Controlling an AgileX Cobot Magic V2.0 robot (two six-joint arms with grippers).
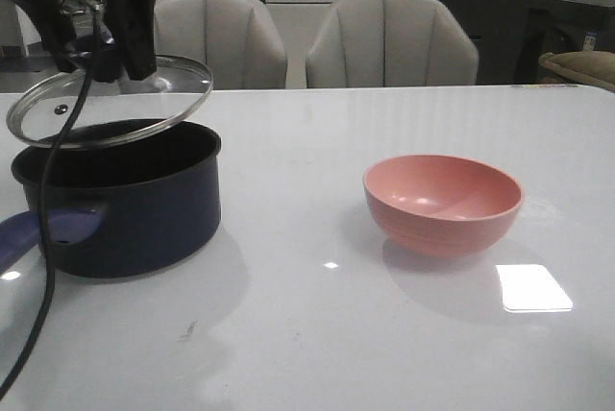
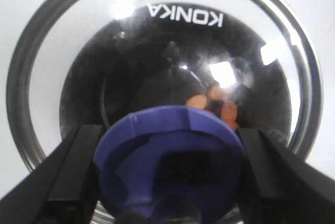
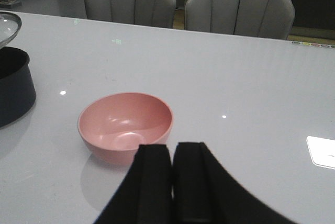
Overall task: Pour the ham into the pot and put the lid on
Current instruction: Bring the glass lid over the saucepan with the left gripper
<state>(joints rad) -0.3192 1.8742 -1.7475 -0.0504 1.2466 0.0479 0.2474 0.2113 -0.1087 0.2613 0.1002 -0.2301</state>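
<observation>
Above the pot (image 1: 125,200), left gripper (image 2: 167,182) clamps lid (image 1: 110,99) knob; only its wrist cam shows ham (image 2: 217,103) inside; right gripper (image 3: 172,182) pinched shut w/ nothing in it

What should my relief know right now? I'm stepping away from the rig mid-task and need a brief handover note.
Left gripper: shut on the lid's knob, holding the lid tilted just above the pot.
Right gripper: shut, empty, pulled back from the pink bowl.
Ham: already in the pot, visible through the glass. The bowl is empty.
Done: pouring.
Left: lower the lid flat onto the pot's rim, release the knob.
</observation>
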